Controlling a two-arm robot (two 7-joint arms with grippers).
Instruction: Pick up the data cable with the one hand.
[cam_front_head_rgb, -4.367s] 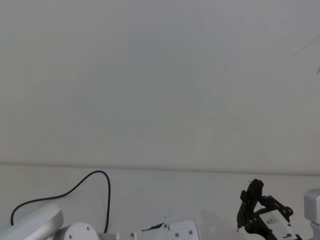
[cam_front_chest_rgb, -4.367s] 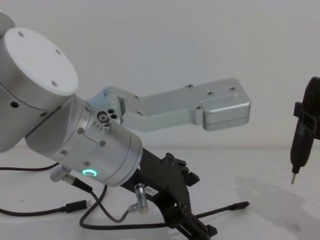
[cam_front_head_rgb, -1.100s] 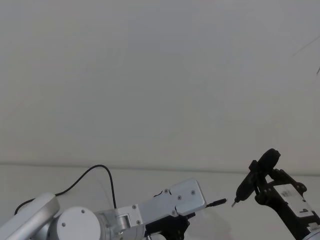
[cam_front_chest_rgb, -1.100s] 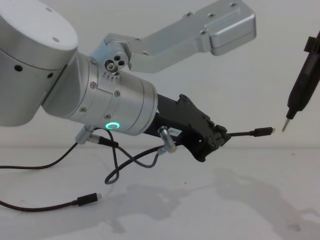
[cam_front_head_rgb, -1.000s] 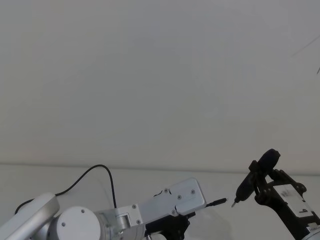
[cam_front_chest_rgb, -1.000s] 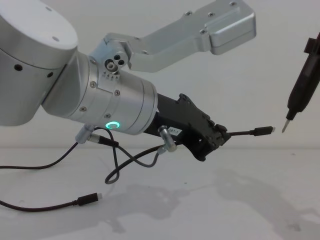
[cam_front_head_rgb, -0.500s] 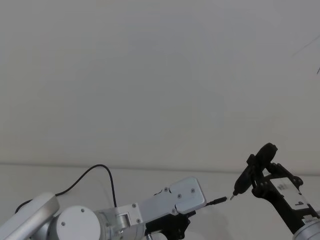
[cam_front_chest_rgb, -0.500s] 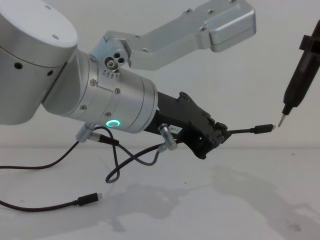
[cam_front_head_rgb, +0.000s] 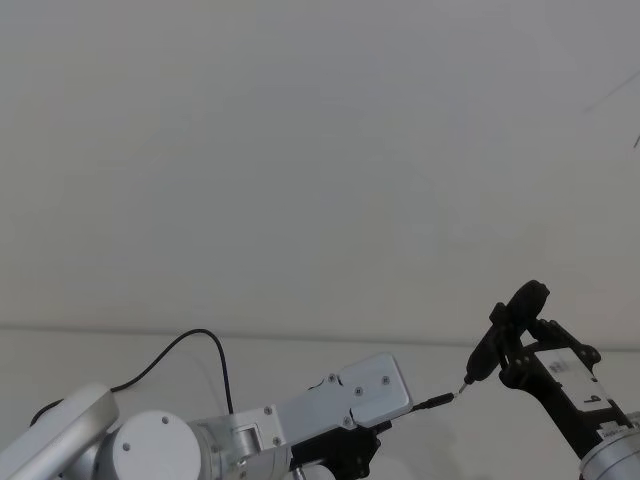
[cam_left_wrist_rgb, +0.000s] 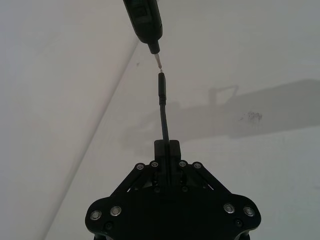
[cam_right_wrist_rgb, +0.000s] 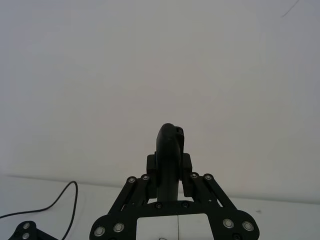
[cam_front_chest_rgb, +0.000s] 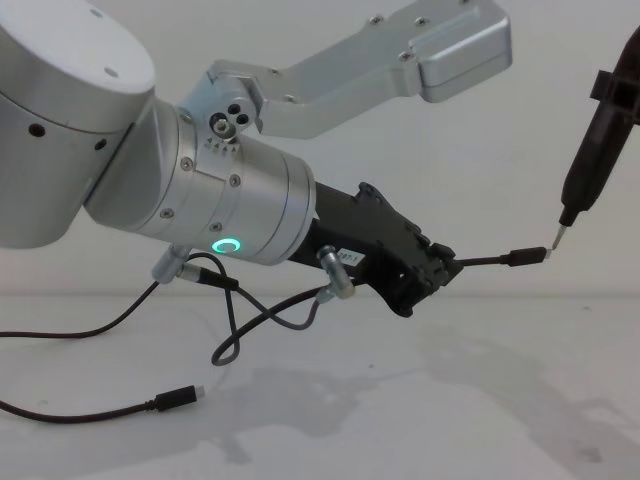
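One data cable (cam_front_chest_rgb: 495, 262) is held off the surface, right of centre in the chest view, its plug end jutting out level toward the right edge of the frame. The left tool (cam_front_chest_rgb: 432, 272) is closed on the cord just behind the plug; in the left wrist view the cable (cam_left_wrist_rgb: 163, 112) runs straight out from between the closed fingers along the tool's own axis. The rest of the cord trails back under the left arm and lies slack on the white surface (cam_front_chest_rgb: 480, 400) at lower left, ending in a second plug (cam_front_chest_rgb: 178, 398).

A dark pen-like instrument (cam_front_chest_rgb: 592, 150) is clamped in the right tool (cam_right_wrist_rgb: 170, 184), at the right edge of the chest view. It slopes down and to the left, and its pointed tip (cam_front_chest_rgb: 554, 235) meets the metal end of the plug; contact or a hair's gap cannot be told.

Judgement: the pick-up looks done, the left arm being the one in possession. Any coming move turns on the plug's long axis pointing rightward at the pen tip, nearly end to end. Risk: a push along that line could slide the cord back through the grip.
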